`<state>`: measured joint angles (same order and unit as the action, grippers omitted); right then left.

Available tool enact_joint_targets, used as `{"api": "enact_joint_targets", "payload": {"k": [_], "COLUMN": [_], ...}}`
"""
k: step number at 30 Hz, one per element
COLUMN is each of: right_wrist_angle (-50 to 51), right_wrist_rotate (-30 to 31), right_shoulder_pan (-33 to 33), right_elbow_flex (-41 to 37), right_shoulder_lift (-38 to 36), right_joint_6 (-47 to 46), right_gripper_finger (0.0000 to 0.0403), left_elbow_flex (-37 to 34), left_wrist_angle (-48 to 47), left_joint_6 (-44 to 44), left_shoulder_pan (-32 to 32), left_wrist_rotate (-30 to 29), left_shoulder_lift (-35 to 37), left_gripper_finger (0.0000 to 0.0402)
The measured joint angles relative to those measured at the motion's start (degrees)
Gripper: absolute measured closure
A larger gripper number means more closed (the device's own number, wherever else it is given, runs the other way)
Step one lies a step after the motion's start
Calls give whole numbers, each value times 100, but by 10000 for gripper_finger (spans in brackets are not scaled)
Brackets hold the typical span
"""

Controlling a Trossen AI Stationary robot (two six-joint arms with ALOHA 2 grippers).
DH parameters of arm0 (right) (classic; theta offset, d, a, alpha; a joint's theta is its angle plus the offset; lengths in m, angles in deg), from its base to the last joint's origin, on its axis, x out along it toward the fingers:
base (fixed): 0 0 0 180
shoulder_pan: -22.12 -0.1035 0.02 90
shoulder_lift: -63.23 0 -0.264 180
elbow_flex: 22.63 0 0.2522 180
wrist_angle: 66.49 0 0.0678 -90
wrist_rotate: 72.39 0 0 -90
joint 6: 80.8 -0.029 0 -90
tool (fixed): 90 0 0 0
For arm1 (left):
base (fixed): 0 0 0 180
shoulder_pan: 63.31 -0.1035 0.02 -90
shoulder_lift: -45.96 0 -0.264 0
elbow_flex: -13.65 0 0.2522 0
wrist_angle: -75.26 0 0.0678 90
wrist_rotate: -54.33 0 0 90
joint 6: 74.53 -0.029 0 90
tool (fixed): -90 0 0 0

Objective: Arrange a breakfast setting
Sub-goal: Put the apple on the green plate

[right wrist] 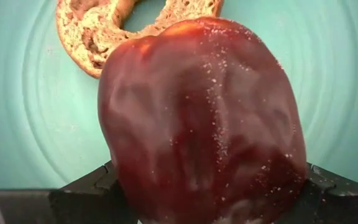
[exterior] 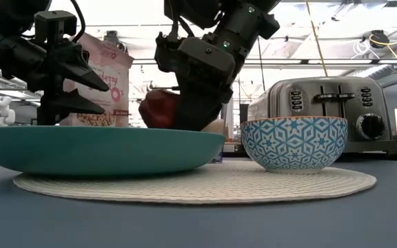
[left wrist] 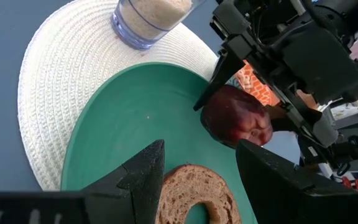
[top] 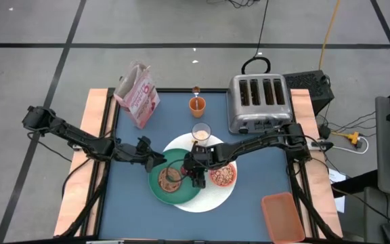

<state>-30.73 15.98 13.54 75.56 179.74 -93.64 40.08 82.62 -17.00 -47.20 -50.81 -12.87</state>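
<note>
The right gripper [top: 193, 169] clasps a dark red apple [left wrist: 236, 118] above the round green plate [top: 156, 184], beside a brown bagel [right wrist: 110, 25] lying on it. The left gripper [left wrist: 197, 165] hovers unclenched over the plate's edge. The plate sits on a white woven placemat [exterior: 198, 184] on the blue desk [top: 134, 146]
</note>
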Motion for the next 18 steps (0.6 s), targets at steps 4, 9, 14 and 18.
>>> {"api": "enact_joint_targets", "payload": {"k": [4, 9, 14, 18], "right_wrist_angle": [91, 96, 98, 98], "right_wrist_rotate": [2, 2, 2, 4], "right_shoulder_pan": [2, 2, 4, 4], "right_elbow_flex": [-1, 0, 1, 0], "right_shoulder_lift": [0, 0, 0, 0], "right_joint_6": [2, 3, 2, 4], "right_gripper_finger": [135, 129, 125, 107], "left_elbow_flex": [0, 0, 0, 0], "left_wrist_angle": [-2, -2, -3, -4], "left_joint_6": [2, -3, -3, -3], "left_shoulder_pan": [1, 0, 1, 1], "left_wrist_rotate": [0, 0, 2, 1], "left_shoulder_lift": [2, 2, 1, 0], "left_gripper_finger": [199, 199, 199, 199]}}
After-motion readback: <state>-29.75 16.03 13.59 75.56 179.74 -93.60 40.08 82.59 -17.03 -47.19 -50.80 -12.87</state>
